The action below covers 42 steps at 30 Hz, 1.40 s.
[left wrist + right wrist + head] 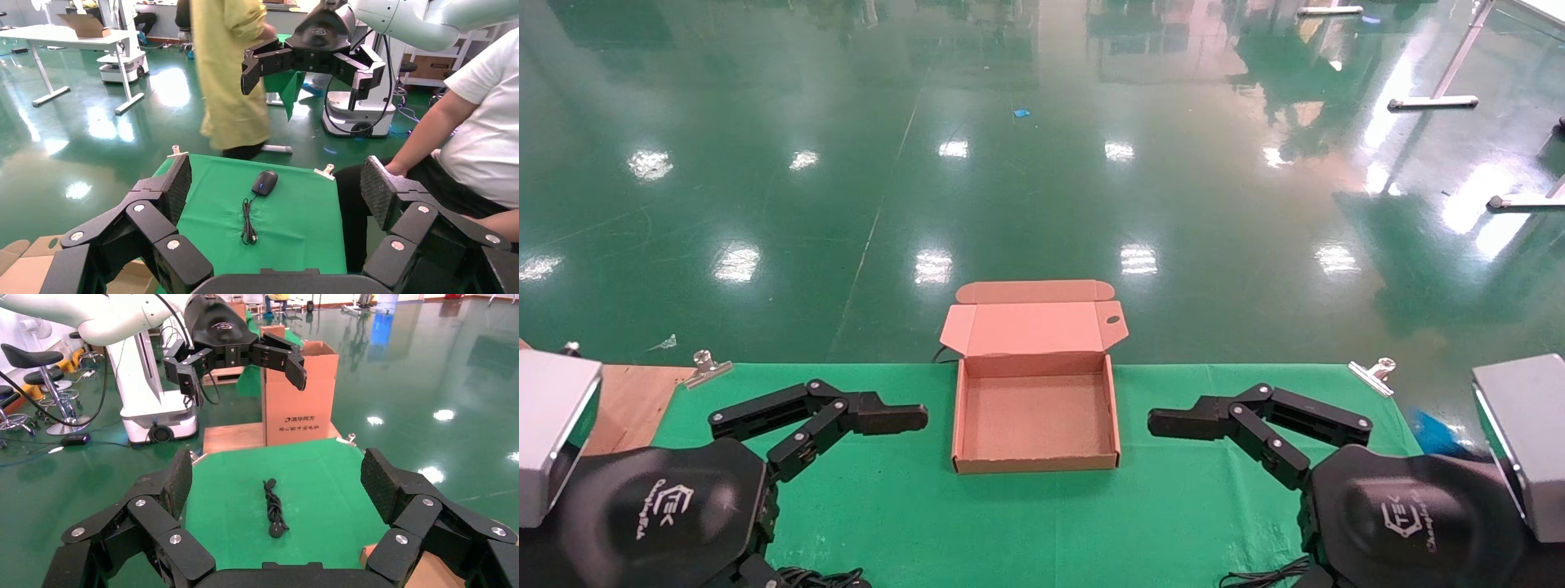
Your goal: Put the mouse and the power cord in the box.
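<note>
The brown box (pixel 1035 465) sits open at the middle of the green cloth, lid tipped back, nothing inside. My left gripper (pixel 903 418) hovers left of it, open; my right gripper (pixel 1173 423) hovers right of it, open. In the left wrist view the open left gripper (pixel 278 187) frames the black mouse (pixel 264 182), which lies on the cloth with its thin cable (pixel 248 223) bundled beside it. In the right wrist view the open right gripper (pixel 280 478) frames the coiled black power cord (pixel 274 508). The head view shows only cable ends (pixel 1263 578) under my arms.
Metal clips (pixel 1373 371) pin the cloth at the table corners. A wood board (pixel 633 400) shows at the left end, with a tall cardboard carton (pixel 300 395) beyond it. A seated person (pixel 477 135) and a standing person in yellow (pixel 232 73) are past the right end.
</note>
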Each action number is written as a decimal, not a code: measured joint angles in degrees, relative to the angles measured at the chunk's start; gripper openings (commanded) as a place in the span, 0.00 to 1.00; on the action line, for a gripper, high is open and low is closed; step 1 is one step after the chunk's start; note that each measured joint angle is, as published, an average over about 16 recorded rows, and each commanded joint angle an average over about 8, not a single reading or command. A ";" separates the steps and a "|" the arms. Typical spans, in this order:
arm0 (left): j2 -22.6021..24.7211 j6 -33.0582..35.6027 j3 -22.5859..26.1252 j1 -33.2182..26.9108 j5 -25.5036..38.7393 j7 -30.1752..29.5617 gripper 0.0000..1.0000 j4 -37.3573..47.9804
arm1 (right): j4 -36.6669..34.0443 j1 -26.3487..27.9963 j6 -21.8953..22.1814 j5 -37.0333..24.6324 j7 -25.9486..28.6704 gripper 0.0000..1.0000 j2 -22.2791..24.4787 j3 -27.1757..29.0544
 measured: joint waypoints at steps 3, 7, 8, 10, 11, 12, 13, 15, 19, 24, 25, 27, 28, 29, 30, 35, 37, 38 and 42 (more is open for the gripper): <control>0.00 0.00 0.00 0.00 0.00 0.00 1.00 0.00 | 0.00 0.00 0.00 0.00 0.00 1.00 0.00 0.00; 0.00 0.00 0.00 0.00 0.00 0.00 1.00 0.00 | 0.00 0.00 0.00 0.00 0.00 1.00 0.00 0.00; 0.00 0.00 0.00 0.00 0.00 0.00 1.00 0.00 | 0.00 0.00 0.00 0.00 0.00 1.00 0.00 0.00; 0.00 0.00 0.00 0.00 0.00 0.00 1.00 0.00 | 0.00 0.00 0.00 0.00 0.00 1.00 0.00 0.00; 0.02 0.01 0.04 -0.04 0.01 0.05 1.00 0.07 | 0.01 -0.01 -0.01 0.01 0.01 1.00 0.01 0.02; 0.02 0.01 0.04 -0.04 0.01 0.05 1.00 0.07 | 0.01 -0.01 -0.01 0.01 0.01 1.00 0.01 0.02; 0.02 0.01 0.04 -0.04 0.01 0.05 1.00 0.07 | 0.01 -0.01 -0.01 0.01 0.01 1.00 0.01 0.02; 0.12 0.02 0.02 -0.08 -0.10 0.05 1.00 0.06 | 0.04 0.06 -0.04 -0.01 -0.03 1.00 0.02 0.03; 0.87 0.25 0.31 -0.72 -0.09 -0.01 1.00 0.40 | 0.27 1.09 -0.50 -1.21 -0.64 1.00 0.22 -0.18; 2.83 1.20 2.42 -3.41 3.01 -0.03 1.00 2.11 | -0.03 3.78 -1.71 -5.74 -2.87 1.00 0.18 -1.62; 3.38 1.50 3.12 -4.22 4.09 0.09 1.00 2.72 | -0.18 4.48 -1.98 -7.06 -3.62 1.00 0.10 -2.07; 4.58 2.09 4.71 -5.97 6.51 0.41 1.00 4.20 | -0.61 5.96 -2.48 -9.98 -5.36 1.00 -0.14 -3.13; 5.27 2.40 5.66 -6.96 7.86 0.71 1.00 5.18 | -0.96 6.73 -2.73 -11.58 -6.36 1.00 -0.32 -3.73; 5.98 2.72 6.69 -8.01 9.32 1.09 1.00 6.28 | -1.37 7.53 -2.99 -13.28 -7.44 1.00 -0.52 -4.38; 6.71 3.03 7.80 -9.12 10.90 1.55 1.00 7.48 | -1.85 8.35 -3.24 -15.09 -8.61 1.00 -0.75 -5.09; 10.19 4.36 14.28 -14.95 20.00 5.01 1.00 15.02 | -5.92 12.02 -3.79 -24.97 -15.50 1.00 -2.80 -9.40; 11.50 4.70 16.94 -17.11 23.53 7.02 1.00 18.52 | -8.08 13.30 -3.52 -29.07 -18.61 1.00 -3.95 -11.23; 12.15 4.77 18.24 -18.13 25.19 8.14 1.00 20.38 | -9.31 13.92 -3.26 -31.12 -20.20 1.00 -4.61 -12.16; 14.60 4.48 23.13 -21.74 31.41 13.11 1.00 28.36 | -15.29 16.27 -1.58 -39.18 -26.50 1.00 -7.73 -15.84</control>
